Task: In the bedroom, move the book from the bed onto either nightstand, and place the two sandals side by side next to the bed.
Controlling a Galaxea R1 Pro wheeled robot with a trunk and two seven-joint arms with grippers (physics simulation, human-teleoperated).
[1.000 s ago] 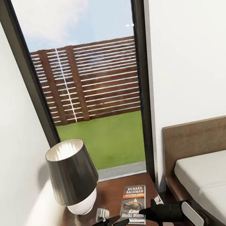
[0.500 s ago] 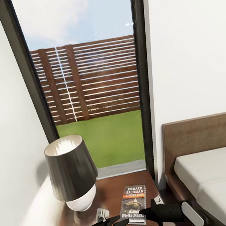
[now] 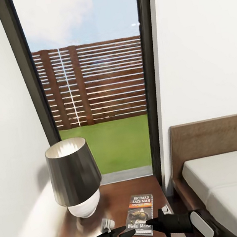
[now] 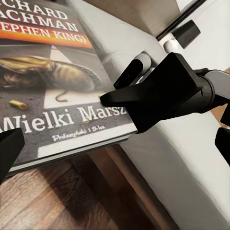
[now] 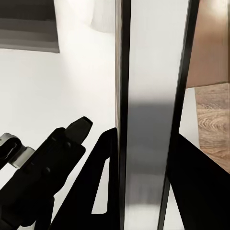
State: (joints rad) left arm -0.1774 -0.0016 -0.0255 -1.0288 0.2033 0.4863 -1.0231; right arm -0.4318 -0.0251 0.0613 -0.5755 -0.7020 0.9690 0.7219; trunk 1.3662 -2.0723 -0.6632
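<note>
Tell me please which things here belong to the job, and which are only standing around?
Job:
book, held above the nightstand, right claw at its edge
bed

Just around:
lamp
window

Glossy paper book point(image 3: 142, 214), polished wood nightstand point(image 3: 117, 200)

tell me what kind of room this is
Most likely a bedroom: a bed with a brown headboard stands beside a dark wooden nightstand holding a lamp, by a tall black-framed window.
</note>
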